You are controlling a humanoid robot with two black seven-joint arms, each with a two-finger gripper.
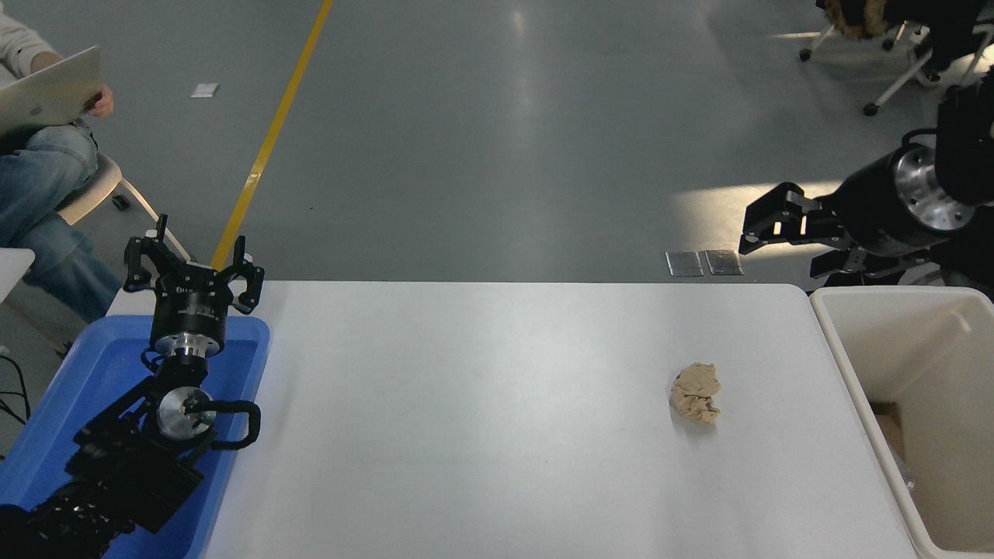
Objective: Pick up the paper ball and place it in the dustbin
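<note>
A white table filled the lower part of the view, with a grey floor marked by a yellow line stretching beyond its far edge.

The dustbin, a cream-white tub with a thick rim, stood touching the table's right end, directly below the right gripper. Only part of its inside showed: something brownish and something pale lay low against its left wall, too unclear to name.

A blue tray sat at the table's left end, under the left arm. No loose contents could be made out in the part not hidden by the arm.

The right gripper hung in the air above the dustbin's far rim, pointing left, its fingers spread apart and grasping nothing. The left gripper was parked over the tray's far end, pointing away from the camera, fingers splayed wide and empty.

A person in jeans sat past the table's far left corner, holding a laptop.

The paper ball, a wrinkled tan wad, lay on the table, nearer the camera than the right gripper and a little to its left, apart from it and near the dustbin.
</note>
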